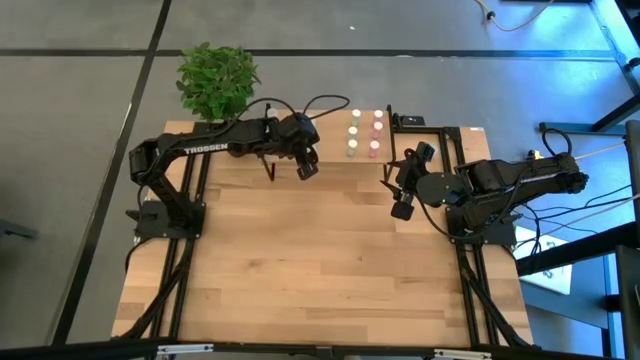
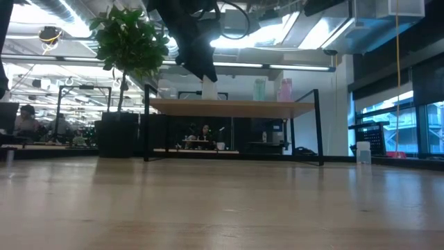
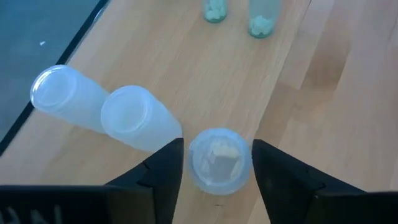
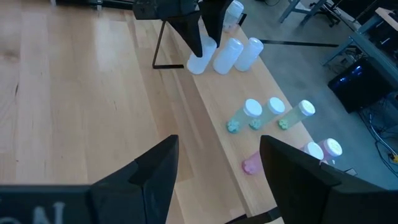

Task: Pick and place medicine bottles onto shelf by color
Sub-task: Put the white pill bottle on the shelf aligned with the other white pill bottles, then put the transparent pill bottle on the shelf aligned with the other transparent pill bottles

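From above, the left gripper (image 1: 305,168) hung over the shelf (image 1: 330,150) edge; the right gripper (image 1: 401,190) waited, fingers apart. In the left wrist view, a white-capped bottle (image 3: 217,159) stood between parted fingers (image 3: 165,168) beside 2 others (image 3: 134,118). Lifting straight up should avoid toppling it.

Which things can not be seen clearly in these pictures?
- High view: the left gripper covers the white bottles on the shelf; their number cannot be told.
- Low view: the same gripper hides the top of the white bottle.
- Right wrist view: the right gripper's finger partly hides the pink bottles.
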Robot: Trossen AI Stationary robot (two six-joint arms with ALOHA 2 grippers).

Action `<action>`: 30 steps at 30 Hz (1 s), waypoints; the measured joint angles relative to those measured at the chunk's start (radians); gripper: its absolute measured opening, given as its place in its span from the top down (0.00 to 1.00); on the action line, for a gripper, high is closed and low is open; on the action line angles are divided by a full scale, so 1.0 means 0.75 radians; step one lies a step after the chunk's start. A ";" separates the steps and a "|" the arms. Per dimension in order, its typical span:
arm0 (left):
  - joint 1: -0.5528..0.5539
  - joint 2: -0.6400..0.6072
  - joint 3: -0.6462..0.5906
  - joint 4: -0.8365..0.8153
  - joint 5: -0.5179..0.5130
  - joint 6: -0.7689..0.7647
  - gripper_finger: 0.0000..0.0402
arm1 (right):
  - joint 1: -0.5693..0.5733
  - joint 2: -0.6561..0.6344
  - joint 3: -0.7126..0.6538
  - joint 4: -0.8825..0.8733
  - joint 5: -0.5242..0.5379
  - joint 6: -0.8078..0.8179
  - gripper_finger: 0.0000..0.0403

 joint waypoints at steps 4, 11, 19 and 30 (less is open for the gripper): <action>0.000 0.000 0.000 0.002 0.000 -0.032 0.49 | 0.000 0.000 0.000 0.000 0.000 0.000 0.44; -0.001 0.000 0.000 0.016 -0.019 -0.019 0.37 | 0.000 0.000 0.000 0.000 0.001 0.000 0.44; -0.039 0.001 0.032 0.005 -0.089 0.059 0.31 | 0.000 0.000 0.000 0.000 0.001 0.000 0.44; -0.149 -0.062 0.109 -0.111 -0.303 0.075 0.31 | 0.000 -0.001 0.001 0.003 0.000 0.000 0.44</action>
